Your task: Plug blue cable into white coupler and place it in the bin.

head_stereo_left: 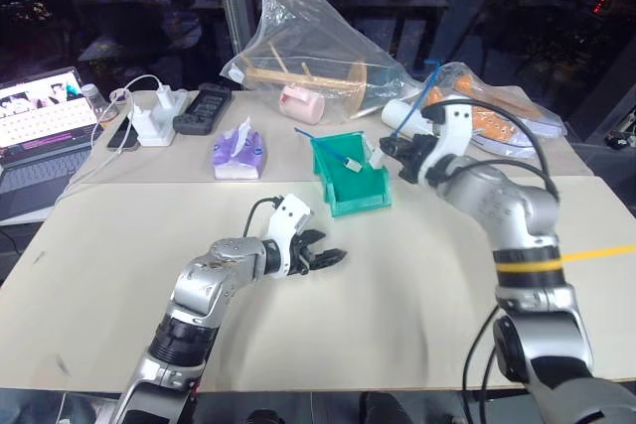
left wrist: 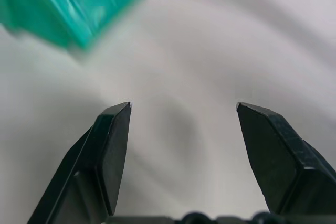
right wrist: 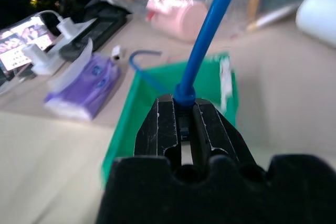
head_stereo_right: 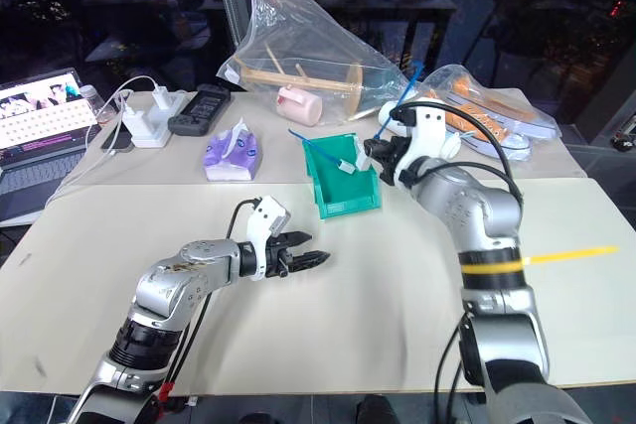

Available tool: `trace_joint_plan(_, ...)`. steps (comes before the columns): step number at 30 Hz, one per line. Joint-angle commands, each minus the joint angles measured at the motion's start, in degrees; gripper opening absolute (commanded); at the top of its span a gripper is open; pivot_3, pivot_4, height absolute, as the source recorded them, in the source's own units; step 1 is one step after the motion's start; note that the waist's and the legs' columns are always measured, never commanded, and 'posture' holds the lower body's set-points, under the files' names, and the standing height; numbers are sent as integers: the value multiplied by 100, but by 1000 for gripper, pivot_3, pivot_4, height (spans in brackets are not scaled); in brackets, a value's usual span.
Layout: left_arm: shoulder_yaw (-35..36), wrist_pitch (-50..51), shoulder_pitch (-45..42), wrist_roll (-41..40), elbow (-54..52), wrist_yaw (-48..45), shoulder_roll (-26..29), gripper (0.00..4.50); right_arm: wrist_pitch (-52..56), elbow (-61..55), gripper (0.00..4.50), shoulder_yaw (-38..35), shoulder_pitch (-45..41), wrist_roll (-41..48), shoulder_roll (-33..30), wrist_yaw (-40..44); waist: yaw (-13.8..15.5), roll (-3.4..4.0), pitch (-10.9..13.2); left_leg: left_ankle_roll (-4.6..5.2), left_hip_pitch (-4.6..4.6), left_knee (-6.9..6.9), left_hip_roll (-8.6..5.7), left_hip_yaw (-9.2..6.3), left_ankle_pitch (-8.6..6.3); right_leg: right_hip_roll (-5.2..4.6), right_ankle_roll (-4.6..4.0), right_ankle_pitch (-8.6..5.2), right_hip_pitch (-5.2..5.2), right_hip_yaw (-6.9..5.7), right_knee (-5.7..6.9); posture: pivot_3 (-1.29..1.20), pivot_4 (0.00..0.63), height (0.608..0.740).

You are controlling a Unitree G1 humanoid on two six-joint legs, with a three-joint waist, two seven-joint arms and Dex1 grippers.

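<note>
Jaws of the right gripper (right wrist: 181, 109) clamped on the blue cable (right wrist: 206, 40) right at the fingertips, poised over the bin (head_stereo_left: 350, 189); jaws of the left gripper (head_stereo_left: 328, 258) wide apart and empty, low over the bare surface (head_stereo_left: 397, 305), well short of the bin.

Cable rising from the right pinch to its free end, a second blue cable in the bin showing past the bin's back rim. White coupler (head_stereo_left: 353, 163) seemingly hanging inside the bin on the held cable's other end; whether the plug is fully seated, impossible to tell.

Likely trouble from here:
- Thin, tip-only pinch: easy slip or swivel of the cable, dropping the coupler off target.
- Springy length: on release, possible flick of the cable over the low front lip and onto the surface.
- Half-seated plug: possible separation on landing, leaving two loose parts.
- Light bin: easily shoved or tipped by a descending wrist, with no bracing from the left gripper.
</note>
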Motion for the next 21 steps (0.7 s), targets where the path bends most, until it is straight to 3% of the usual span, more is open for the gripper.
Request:
trace_joint_plan(1,85,-402,91,120,-198,228,21,3504,-837,1027,1755,-111,-520,-459,248,659,-8,1,1,-1,-4,-1,0,0,1,-2,2,2,-1,-2,-2,0,150,740)
trace_joint_plan(5,142,-614,170,110,-150,345,-31,3504,-800,1014,3028,-362,-645,-487,294,925,-1,4,3,-8,-36,-1,-15,7,2,-27,19,11,-29,-8,-11,0,150,740)
trace_joint_plan(9,198,-829,147,132,-33,370,-11,3504,-151,-170,4430,-762,-246,-174,130,836,25,5,4,-35,-105,33,-22,8,14,-42,31,18,-81,-24,-8,0,150,740)
trace_joint_plan(12,248,-1155,73,230,60,322,105,3504,690,-1702,4473,-1038,383,292,-151,775,49,5,4,-36,-107,33,-23,10,13,-46,32,18,-80,-29,-9,0,150,740)
trace_joint_plan(15,569,-1469,0,46,142,116,236,3504,1373,-3591,4473,-1143,1575,788,-893,1251,87,5,4,-34,-108,35,-25,10,13,-47,33,20,-77,-29,-7,0,150,740)
trace_joint_plan(18,894,-1760,166,-31,294,-252,660,3504,1215,-5148,4473,-1636,3536,726,-1909,2026,119,4,5,-29,-108,38,-25,9,9,-48,34,20,-70,-35,-6,0,150,740)
trace_joint_plan(21,1138,-1909,358,-162,423,-425,891,3504,711,-5587,4473,-1993,4848,389,-2244,2302,94,5,5,5,-96,47,-27,15,-9,-48,34,19,-56,-31,-4,0,150,740)
